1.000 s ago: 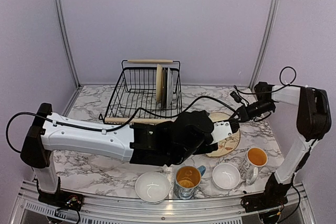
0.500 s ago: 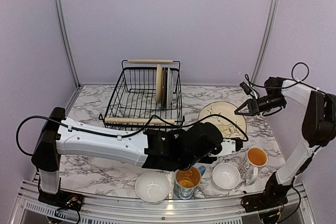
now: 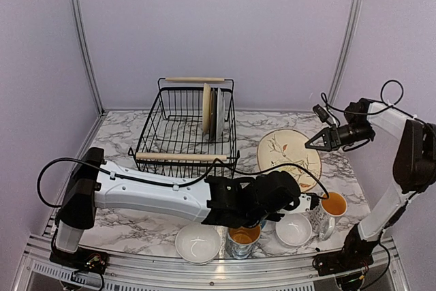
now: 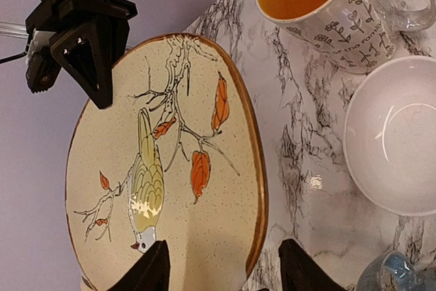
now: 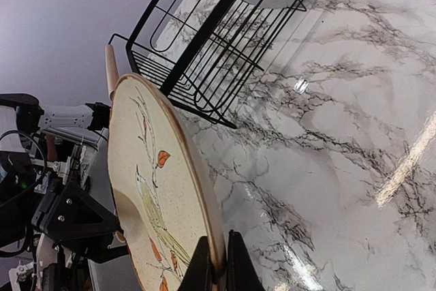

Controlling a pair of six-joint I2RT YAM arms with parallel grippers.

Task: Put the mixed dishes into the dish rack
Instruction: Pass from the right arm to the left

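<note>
Some plates point(image 3: 212, 110) stand in the rack point(image 3: 178, 122); right hand point(image 5: 219, 264) pinches the bird plate point(image 3: 289, 158), left hand point(image 4: 223, 270) open at its near edge; bowls point(image 3: 198, 242) and mugs point(image 3: 332, 206) remain on the surface point(image 3: 122, 142)

Soft, even light filled the enclosure, and the dish rack point(image 3: 187, 124) cast only a faint shadow on the marble worktop point(image 3: 122, 144). In the right wrist view, white glare streaked the glossy stone below and right of the rack.
</note>
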